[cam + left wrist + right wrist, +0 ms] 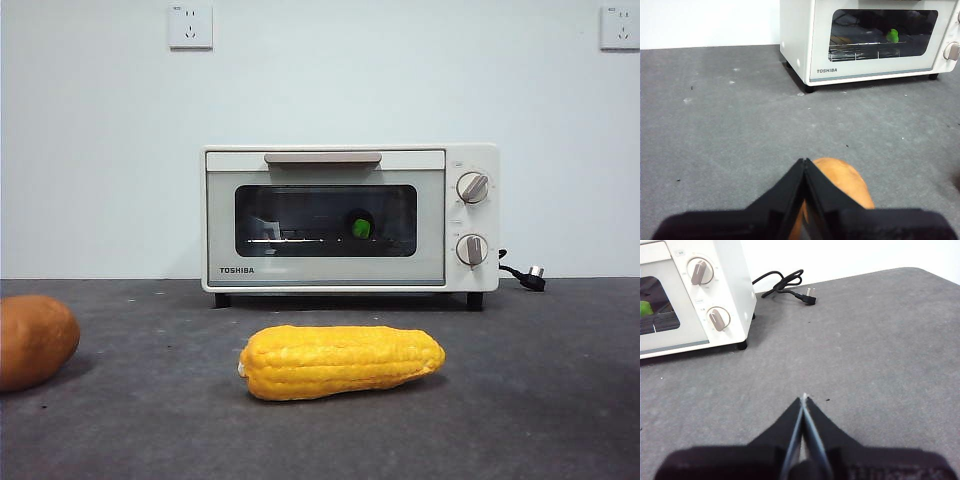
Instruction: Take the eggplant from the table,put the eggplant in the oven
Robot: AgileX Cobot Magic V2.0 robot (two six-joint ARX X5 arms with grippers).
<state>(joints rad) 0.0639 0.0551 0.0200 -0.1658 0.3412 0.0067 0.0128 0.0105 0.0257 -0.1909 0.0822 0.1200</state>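
Toward the worktop's (pixel 150 420) left edge lies the potato (pixel 35 340), under the clenched, empty left pincer (pixel 804 162), then the corn (pixel 342 362) mid-front with bare room around, the shut oven (pixel 350 217) behind holding the eggplant (pixel 361 227), and the right pincer (pixel 804 399) clenched, empty, over open surface.

The eggplant (pixel 361 227) lies inside my cream-white oven (pixel 350 216), on the wire rack; only its green stem cap shows through the dark glass. The door is closed. The oven stands upright on the grey tabletop (pixel 520 400).
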